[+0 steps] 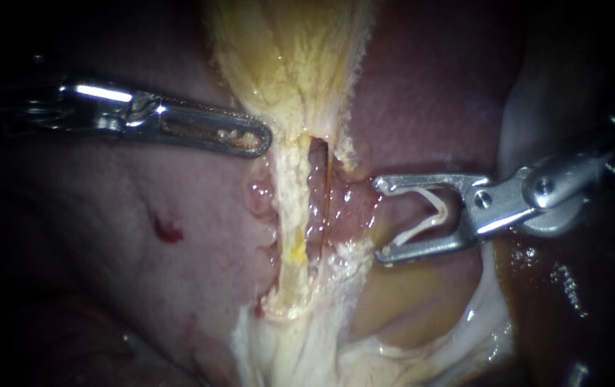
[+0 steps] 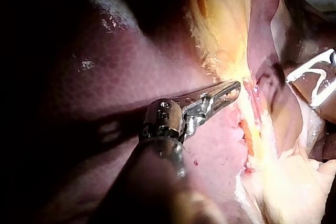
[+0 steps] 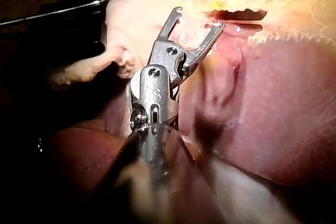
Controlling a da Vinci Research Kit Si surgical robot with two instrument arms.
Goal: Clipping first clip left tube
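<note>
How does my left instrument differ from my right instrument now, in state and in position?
The left instrument is closed and empty; the right instrument is spread wide and carries a white V-shaped clip. The left instrument's tip lies against the yellowish tissue; the right instrument sits beside the tubes, enclosing none. Both are slim, shiny metal.

Left instrument [image 1: 259, 140]: bright silver steel; slim, round-tipped jaws with a long slot down the middle.
Left joint [image 2: 163, 121]: rounded steel knuckle, one small screw [image 2: 165, 104] on its face, dark shaft behind.
Right instrument [image 1: 380, 219]: silver; two thin straight jaws, each tip hooked inward.
Right joint [image 3: 152, 90]: stubby steel barrel, two round screws [image 3: 172, 51], a short slot near the shaft.
</note>
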